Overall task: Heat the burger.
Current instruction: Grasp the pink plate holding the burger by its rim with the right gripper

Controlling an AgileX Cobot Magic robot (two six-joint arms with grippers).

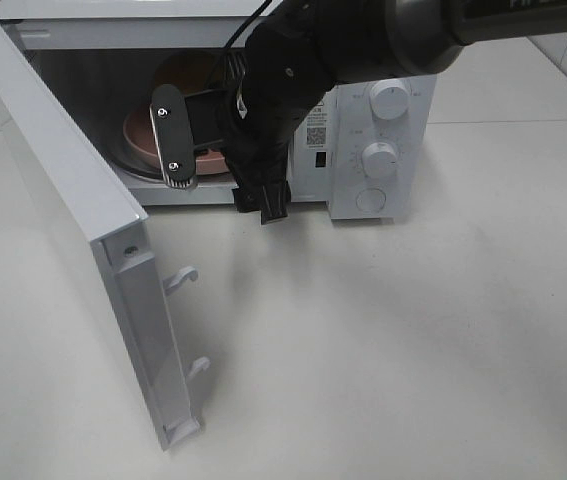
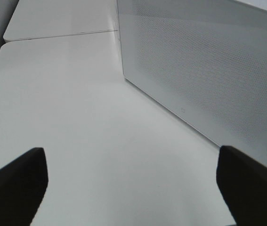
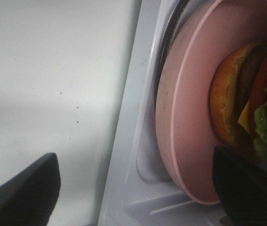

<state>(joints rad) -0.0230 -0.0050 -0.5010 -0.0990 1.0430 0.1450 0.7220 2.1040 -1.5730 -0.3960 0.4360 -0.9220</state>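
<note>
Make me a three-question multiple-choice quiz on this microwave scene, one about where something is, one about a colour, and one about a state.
1. Where is the burger with the golden-brown bun and green lettuce?
A. On the round flat plate inside the white microwave oven
B. On the oven's roof
C. Outside the oven, beside its hinge

2. What colour is the plate?
A. Blue
B. Pink
C. Black

3. How does the oven's white door stand?
A. Shut
B. Taken off
C. Swung wide open

Answers:
1 A: the right wrist view shows the burger sitting on the plate within the oven's cavity.
2 B: the plate's rim and face are plainly pink in that view.
3 C: the high view shows the door swung out toward the camera, with its latch hooks exposed.
</note>
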